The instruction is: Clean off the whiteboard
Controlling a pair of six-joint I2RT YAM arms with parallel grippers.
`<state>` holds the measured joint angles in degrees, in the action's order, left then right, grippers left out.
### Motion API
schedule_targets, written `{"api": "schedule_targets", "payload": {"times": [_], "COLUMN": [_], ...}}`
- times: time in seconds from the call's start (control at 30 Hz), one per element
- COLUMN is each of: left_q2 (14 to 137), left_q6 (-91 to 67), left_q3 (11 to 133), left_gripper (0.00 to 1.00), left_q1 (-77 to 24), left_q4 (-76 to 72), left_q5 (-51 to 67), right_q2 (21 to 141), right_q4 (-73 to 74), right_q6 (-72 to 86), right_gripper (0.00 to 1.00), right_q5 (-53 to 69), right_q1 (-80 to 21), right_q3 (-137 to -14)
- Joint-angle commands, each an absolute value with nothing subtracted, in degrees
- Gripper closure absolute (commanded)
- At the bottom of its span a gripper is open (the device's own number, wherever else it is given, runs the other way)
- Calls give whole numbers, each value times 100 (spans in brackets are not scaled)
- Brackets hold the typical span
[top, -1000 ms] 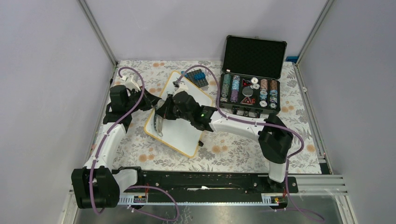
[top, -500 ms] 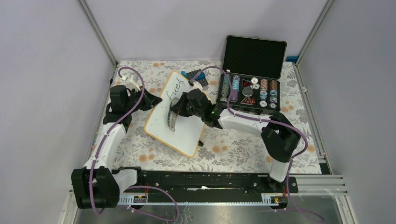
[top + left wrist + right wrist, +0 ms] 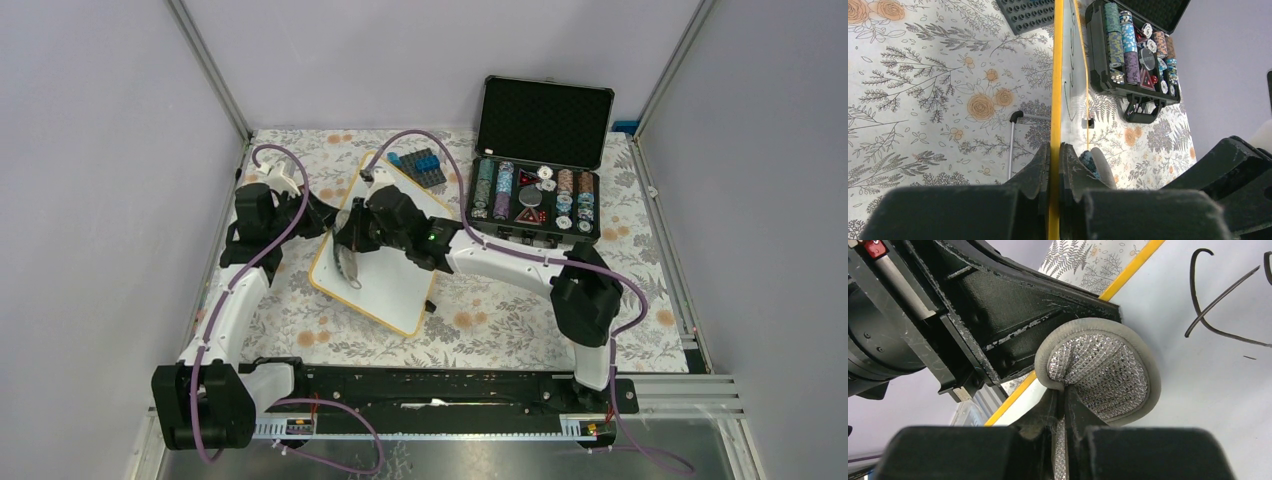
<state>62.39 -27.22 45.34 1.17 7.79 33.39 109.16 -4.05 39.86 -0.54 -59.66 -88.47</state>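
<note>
L pincer [image 3: 1054,150] clamped shut; R pincer [image 3: 1064,397] shut too.

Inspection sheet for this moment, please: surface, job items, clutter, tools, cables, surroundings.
Surface: floral cloth covers the table.
Job's things: whiteboard lies angled on the cloth, with black handwriting not yet wiped; grey mesh eraser pad is held in the right tool against the board near its rim.
Clutter: open chip case to the right of the board; studded block with blue pieces beyond the board's far end.
Tools: left tool shut on the whiteboard's yellow rim; right tool shut on the eraser pad.
Cables: purple cables run along both arms, one arching over the board's far end.
Surroundings: grey walls and frame posts.
</note>
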Motion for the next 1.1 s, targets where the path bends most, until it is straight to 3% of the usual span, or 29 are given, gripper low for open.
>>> {"api": "schedule_targets", "payload": {"times": [0.0, 0.2, 0.33, 0.5, 0.83, 1.07], "left_q2": [6074, 6047, 6055, 6064, 6044, 6004], "left_q6": [-2725, -2716, -2725, -2725, -2681, -2672], "left_q3": [4579, 4571, 4570, 4570, 4577, 4576], "left_gripper": [100, 100, 100, 100, 100, 100], "left_q1": [-97, -97, -97, -97, -132, -141], "left_q4": [501, 499, 498, 495, 548, 575], "left_q5": [3706, 3687, 3685, 3668, 3560, 3555], "right_q2": [11067, 10754, 10651, 10626, 11248, 11004], "right_q4": [-725, -1473, -1487, -1135, -534, -1051], "right_q6": [4110, 4792, 4612, 4048, 3400, 3745], "right_gripper": [100, 100, 100, 100, 100, 100], "right_q5": [574, 851, 920, 1085, 1571, 1356], "right_q1": [-6146, -5228, -4976, -5187, -6479, -6059], "right_q3": [-8559, -6826, -6323, -6818, -9055, -8094]}}
